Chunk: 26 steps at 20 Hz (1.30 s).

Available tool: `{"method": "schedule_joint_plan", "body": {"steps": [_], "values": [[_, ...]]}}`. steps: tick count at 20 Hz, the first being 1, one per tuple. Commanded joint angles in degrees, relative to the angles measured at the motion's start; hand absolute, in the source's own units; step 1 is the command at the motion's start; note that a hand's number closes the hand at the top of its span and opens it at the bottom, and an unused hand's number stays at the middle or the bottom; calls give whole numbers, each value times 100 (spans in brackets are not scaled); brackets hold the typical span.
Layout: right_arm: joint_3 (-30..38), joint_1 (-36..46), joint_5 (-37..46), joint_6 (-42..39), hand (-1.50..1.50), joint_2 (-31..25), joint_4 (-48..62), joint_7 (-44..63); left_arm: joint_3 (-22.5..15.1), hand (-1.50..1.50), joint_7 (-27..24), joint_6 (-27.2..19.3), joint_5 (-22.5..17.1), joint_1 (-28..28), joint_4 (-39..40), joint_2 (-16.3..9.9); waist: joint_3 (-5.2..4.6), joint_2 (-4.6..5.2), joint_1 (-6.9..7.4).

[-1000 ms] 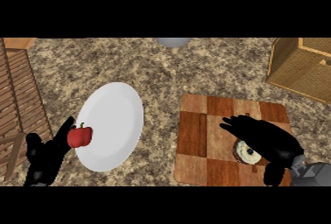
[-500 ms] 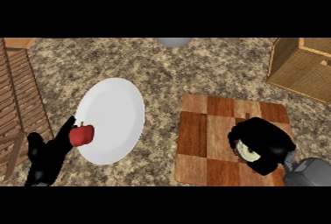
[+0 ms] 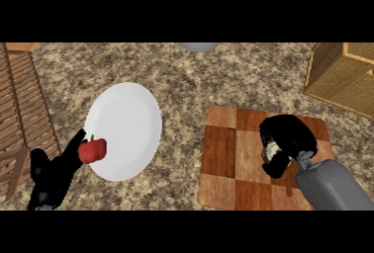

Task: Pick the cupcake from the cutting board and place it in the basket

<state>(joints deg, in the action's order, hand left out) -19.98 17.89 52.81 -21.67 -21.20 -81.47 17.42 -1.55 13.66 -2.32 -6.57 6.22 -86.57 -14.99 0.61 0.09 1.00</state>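
The cupcake shows only as a pale sliver on the checkered wooden cutting board at the lower right. My right hand is curled over it, fingers wrapped round it and hiding most of it. The woven basket stands at the upper right edge, apart from the hand. My left hand rests open at the lower left, its fingers up beside the plate's rim.
A white plate lies left of the board with a red bell pepper at its lower left rim. A slatted wooden rack runs along the left edge. A grey round object sits at the top.
My right hand has curled down over the cupcake, its fingers going from spread to wrapped round it. The left hand has stayed put.
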Motion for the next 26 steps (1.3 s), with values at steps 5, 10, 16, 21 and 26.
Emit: {"method": "schedule_joint_plan", "body": {"steps": [5,10,16,21,26], "values": [[653,1509,737,661,150,1727,1354,2899,-262,0,241,48,110,13,494,170,-65,97,186],[1342,2096,553,1965,150,2092,1095,3137,-242,0,81,49,130,95,583,217,-57,55,37],[1926,2998,564,3439,150,2071,111,3253,-162,0,103,76,68,427,308,136,-62,-15,19],[2454,3612,626,3520,150,1741,126,3622,-82,0,1,120,76,297,606,148,-68,0,-69],[2902,4073,662,3111,150,1064,356,3783,-257,0,114,-170,327,174,508,379,-63,7,-90]]}}
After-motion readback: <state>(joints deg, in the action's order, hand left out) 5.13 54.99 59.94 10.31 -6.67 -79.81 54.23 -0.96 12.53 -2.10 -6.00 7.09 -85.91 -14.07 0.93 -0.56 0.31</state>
